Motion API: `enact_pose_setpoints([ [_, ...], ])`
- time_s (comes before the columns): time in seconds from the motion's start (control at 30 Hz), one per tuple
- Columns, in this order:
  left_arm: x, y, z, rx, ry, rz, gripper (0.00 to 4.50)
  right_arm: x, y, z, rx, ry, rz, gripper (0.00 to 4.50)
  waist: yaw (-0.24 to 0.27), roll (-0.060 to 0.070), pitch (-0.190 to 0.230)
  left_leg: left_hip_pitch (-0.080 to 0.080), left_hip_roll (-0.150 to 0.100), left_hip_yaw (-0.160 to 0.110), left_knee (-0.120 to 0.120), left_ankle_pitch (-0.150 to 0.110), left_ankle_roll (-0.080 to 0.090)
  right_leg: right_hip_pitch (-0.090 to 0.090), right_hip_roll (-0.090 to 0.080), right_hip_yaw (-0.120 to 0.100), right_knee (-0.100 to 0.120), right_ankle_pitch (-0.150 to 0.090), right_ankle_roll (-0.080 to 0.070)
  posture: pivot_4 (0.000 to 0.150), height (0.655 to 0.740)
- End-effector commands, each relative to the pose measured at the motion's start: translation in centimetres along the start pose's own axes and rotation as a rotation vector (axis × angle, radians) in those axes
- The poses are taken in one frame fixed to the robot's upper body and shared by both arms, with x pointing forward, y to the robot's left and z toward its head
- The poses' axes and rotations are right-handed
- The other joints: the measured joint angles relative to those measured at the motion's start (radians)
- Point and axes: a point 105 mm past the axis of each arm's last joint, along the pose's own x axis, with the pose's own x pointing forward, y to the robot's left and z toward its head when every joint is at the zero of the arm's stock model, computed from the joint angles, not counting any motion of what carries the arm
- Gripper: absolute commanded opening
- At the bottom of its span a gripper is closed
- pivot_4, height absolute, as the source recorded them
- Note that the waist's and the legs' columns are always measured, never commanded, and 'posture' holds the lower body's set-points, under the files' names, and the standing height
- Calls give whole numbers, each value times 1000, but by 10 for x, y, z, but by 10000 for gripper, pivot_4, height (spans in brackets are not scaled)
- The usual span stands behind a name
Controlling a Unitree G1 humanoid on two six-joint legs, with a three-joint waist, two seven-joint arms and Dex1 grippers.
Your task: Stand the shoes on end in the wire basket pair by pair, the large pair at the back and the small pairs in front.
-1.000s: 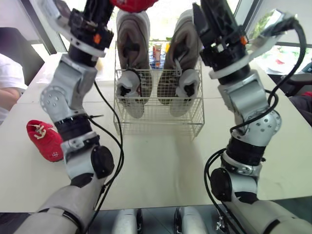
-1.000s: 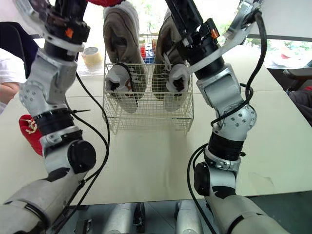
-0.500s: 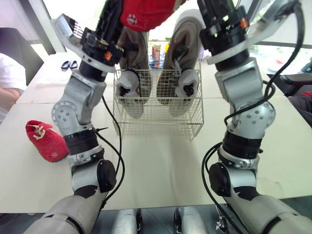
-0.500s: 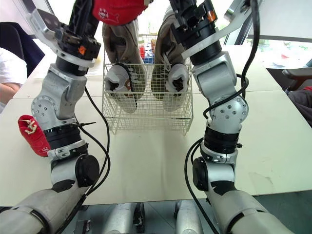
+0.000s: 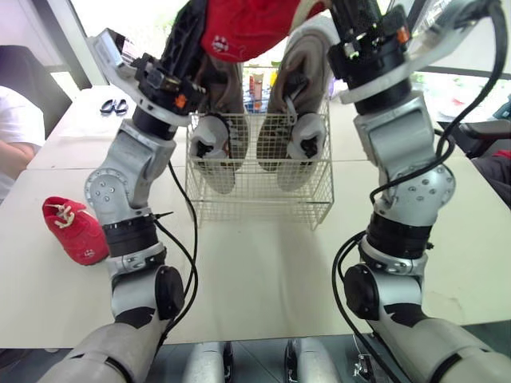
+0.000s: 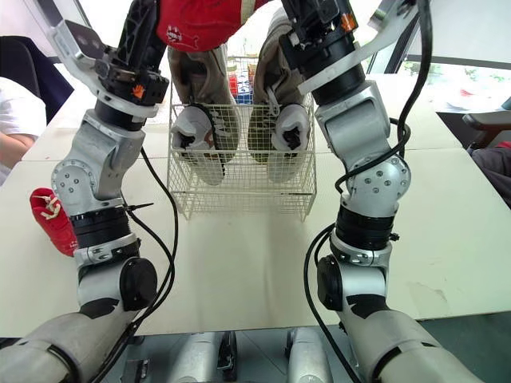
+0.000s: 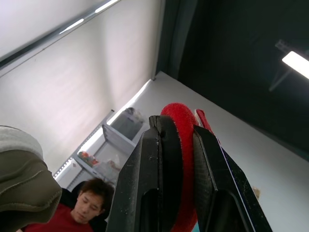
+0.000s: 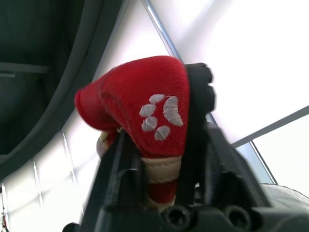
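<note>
A small red shoe (image 5: 247, 28) hangs high above the wire basket (image 5: 259, 203), held between both raised arms. My left gripper (image 7: 176, 126) is shut on its red rim. My right gripper (image 8: 159, 108) is shut on the other end, by the white paw print. Two large grey shoes (image 5: 217, 144) (image 5: 303, 140) stand on end at the back of the basket, toes up. The basket's front half holds two small white-toed shoes. A second red shoe (image 5: 76, 230) lies on the table to the left of my left arm.
The basket stands mid-table on the pale tabletop (image 5: 263, 263). Bottles (image 5: 257, 84) stand behind it. A small dark object (image 5: 112, 105) lies at the far left of the table. A person's white sleeve (image 5: 16, 132) shows at the left edge.
My left arm has brought the red shoe down and to the right, in to the right gripper. The right gripper has closed on the shoe.
</note>
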Motion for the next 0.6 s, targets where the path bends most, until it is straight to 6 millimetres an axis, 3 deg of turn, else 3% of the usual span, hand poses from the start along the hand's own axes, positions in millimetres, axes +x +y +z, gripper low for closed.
enact_pose_setpoints([
  [0.03, 1, -3, -7, 70, 72, 14, 16324, 6, 30, 5, -39, 13, 125, 8297, 0, 0, 0, 0, 0, 0, 0, 0, 0, 0, 0, 0, 0, 0, 0, 1500, 6675],
  [0.17, -12, -2, -18, 292, 257, 107, 34739, 7, 33, 28, -114, 7, 159, 8297, -1, 0, 0, 0, 0, 0, -2, 0, 0, 0, 0, 0, -1, 0, 0, 1500, 6675],
  [0.33, -22, -1, -21, 501, 332, 222, 34739, -1, 30, 53, -293, 91, 189, 8297, 6, 0, 0, 0, 0, 0, -4, 0, 0, 0, 0, 0, -3, 0, 0, 1500, 6675],
  [0.4, -28, -12, -32, 551, 401, 227, 34739, -13, 26, 61, -373, 213, 227, 8297, 3, 0, 0, 1, 0, 0, -4, -1, 1, 1, 0, 0, -4, 0, 0, 1500, 6675],
  [0.5, -42, -24, -39, 580, 437, 271, 34739, -46, 18, 56, -385, 492, 278, 8297, 4, 0, 0, 2, 0, -1, -7, -2, 3, 2, 0, -1, -8, 0, 0, 1500, 6675],
  [0.6, -61, -18, -43, 554, 396, 395, 34739, -69, 0, 46, -362, 641, 256, 8297, -3, 0, 0, 3, 1, -2, -9, -3, 5, 4, -1, -1, -12, 0, 0, 1500, 6675],
])
